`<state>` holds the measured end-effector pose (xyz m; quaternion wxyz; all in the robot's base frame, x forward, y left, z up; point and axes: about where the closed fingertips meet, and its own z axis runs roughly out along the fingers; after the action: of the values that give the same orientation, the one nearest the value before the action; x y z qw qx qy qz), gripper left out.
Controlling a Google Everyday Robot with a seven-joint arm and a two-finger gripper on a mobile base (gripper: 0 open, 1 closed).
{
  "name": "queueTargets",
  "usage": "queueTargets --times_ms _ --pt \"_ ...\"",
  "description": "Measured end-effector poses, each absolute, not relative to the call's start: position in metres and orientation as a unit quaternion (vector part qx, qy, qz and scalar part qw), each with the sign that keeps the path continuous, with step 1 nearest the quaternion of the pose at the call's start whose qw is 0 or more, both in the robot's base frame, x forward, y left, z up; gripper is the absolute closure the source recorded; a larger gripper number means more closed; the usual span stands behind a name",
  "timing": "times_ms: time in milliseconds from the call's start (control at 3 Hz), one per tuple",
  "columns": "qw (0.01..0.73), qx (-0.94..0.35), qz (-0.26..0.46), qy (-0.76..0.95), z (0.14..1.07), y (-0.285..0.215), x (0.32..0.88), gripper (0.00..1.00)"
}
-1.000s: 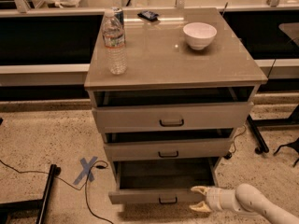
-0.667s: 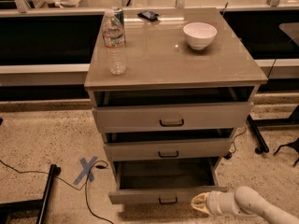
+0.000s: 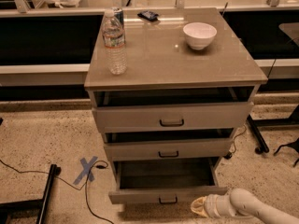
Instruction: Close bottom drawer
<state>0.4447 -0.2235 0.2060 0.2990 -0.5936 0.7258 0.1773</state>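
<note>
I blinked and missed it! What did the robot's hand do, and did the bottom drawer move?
The gripper dipped a little lower, from level with the right front corner of the bottom drawer to just below its front panel, near the floor. It grabbed nothing. The drawer is pulled out as before, and the water bottle and white bowl on top stayed put.
</note>
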Motion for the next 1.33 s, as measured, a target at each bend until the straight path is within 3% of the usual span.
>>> queueTargets --times_ms 667,1333 --pt "0.303 -0.567 0.187 0.742 0.189 -0.222 0.460 1.00" --pt "0.333 -0.482 0.180 0.790 0.125 -0.221 0.508 1.00"
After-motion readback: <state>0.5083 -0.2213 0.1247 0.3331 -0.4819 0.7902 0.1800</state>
